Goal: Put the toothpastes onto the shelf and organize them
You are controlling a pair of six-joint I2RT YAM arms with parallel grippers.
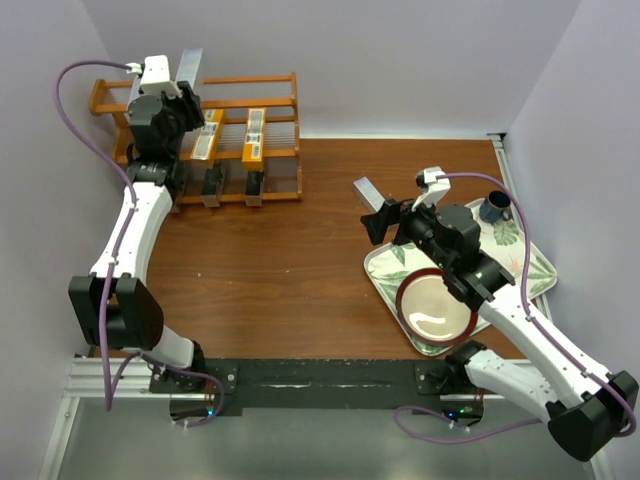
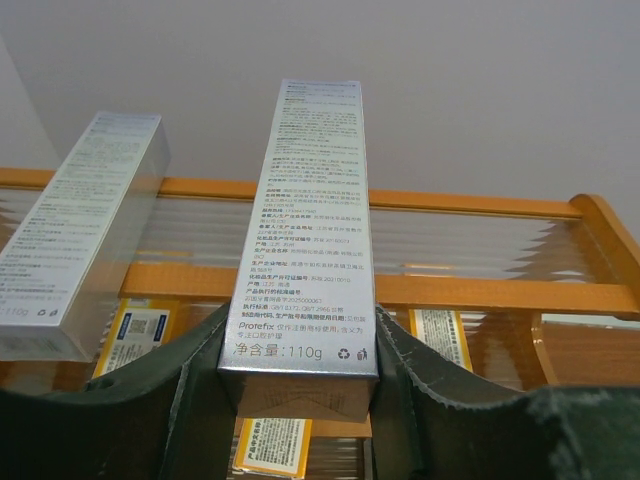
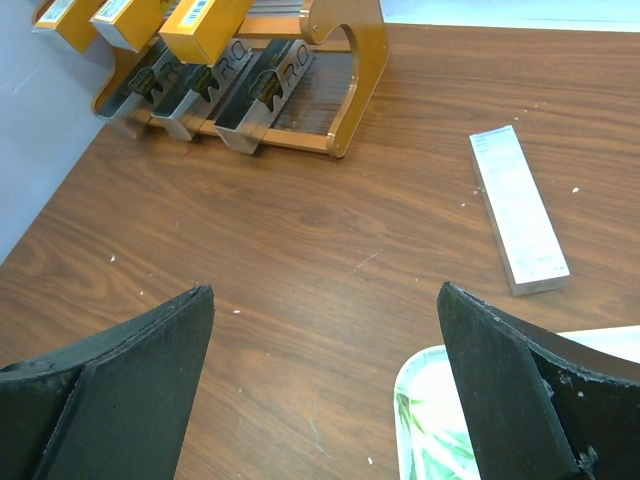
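Note:
My left gripper (image 1: 183,100) (image 2: 300,335) is shut on a silver-grey toothpaste carton (image 1: 191,64) (image 2: 311,230), held upright against the top of the orange-brown shelf (image 1: 275,80) (image 2: 470,292). A second silver carton (image 2: 85,230) leans on the top tier to its left. Orange cartons (image 1: 255,136) (image 3: 205,25) lie on the middle tier and black cartons (image 1: 253,186) (image 3: 265,92) on the bottom tier. A third silver carton (image 1: 368,190) (image 3: 518,210) lies flat on the table. My right gripper (image 1: 380,222) (image 3: 325,300) is open and empty just near of it.
A leaf-patterned tray (image 1: 385,268) (image 3: 425,420) lies at the right under my right arm, with a red-rimmed bowl (image 1: 436,306) and a dark blue mug (image 1: 495,208) on it. Walls stand close behind and left of the shelf.

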